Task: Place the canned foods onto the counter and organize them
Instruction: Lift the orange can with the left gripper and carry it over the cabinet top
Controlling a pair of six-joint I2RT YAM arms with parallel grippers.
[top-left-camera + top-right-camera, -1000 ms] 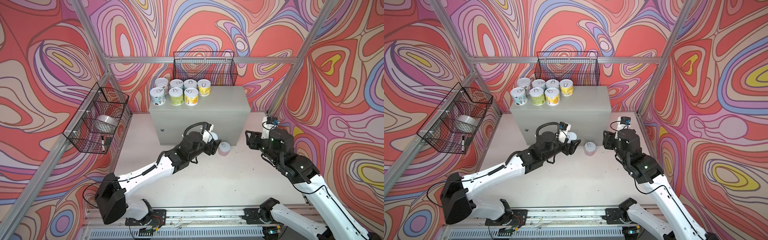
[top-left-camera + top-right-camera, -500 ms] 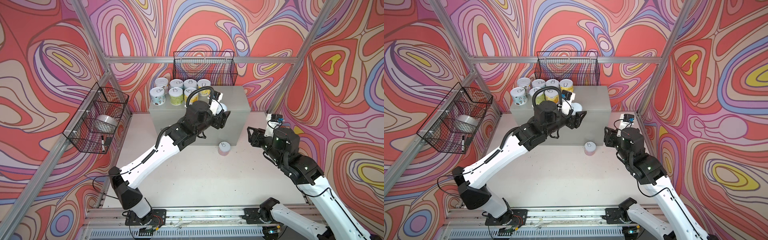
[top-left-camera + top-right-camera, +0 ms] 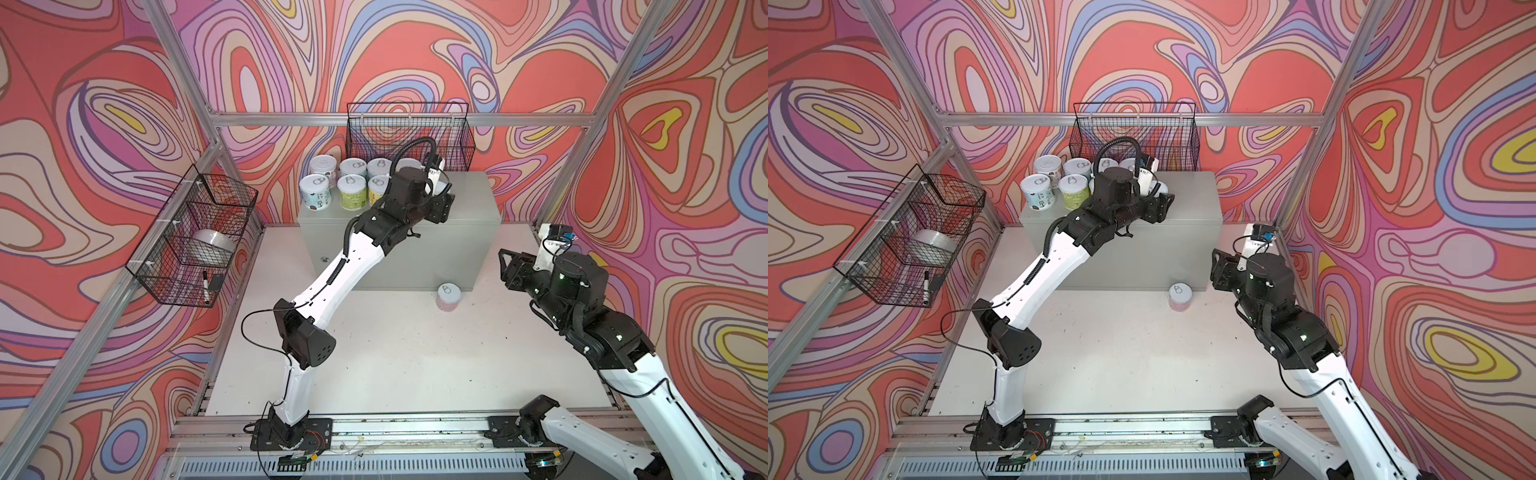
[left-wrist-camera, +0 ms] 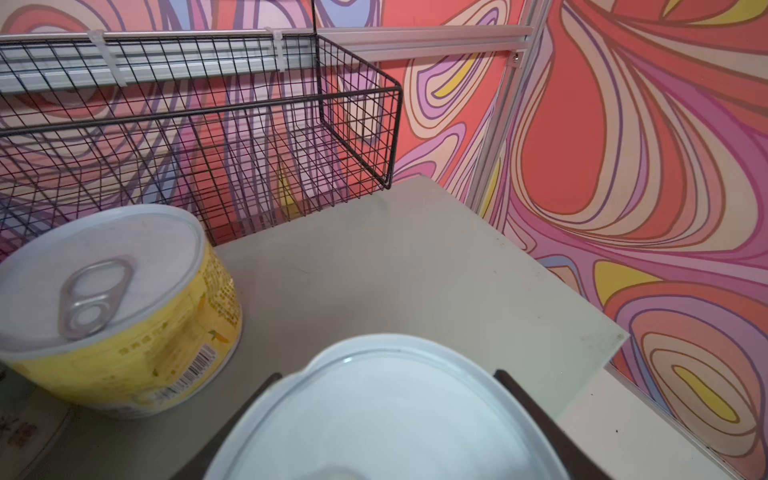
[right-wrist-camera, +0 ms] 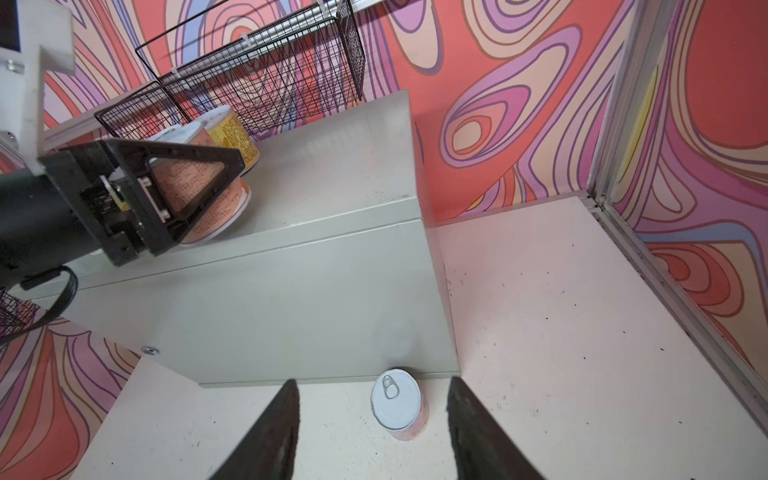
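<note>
Evidently, the placing step is in hand. The orange-labelled can is clamped on both sides by the left claw and is held upright over the grey surface, just beside the yellow can. Whether its base touches the top cannot be told. The grouped cans are stood in two rows toward the left end of the same top.

For a clean placement, the can is best lowered until its base sits flat, in line with the yellow one. A slim gap should be left between the two so that the near finger can be drawn clear. The grip should be let go only once the can is seated (a tilted drop risks a roll off the edge). The withdrawal should be kept below the wire basket.

The right claw is spread open and empty. It is poised near the pink can, which stands on the white lower surface against the cabinet front.
</note>
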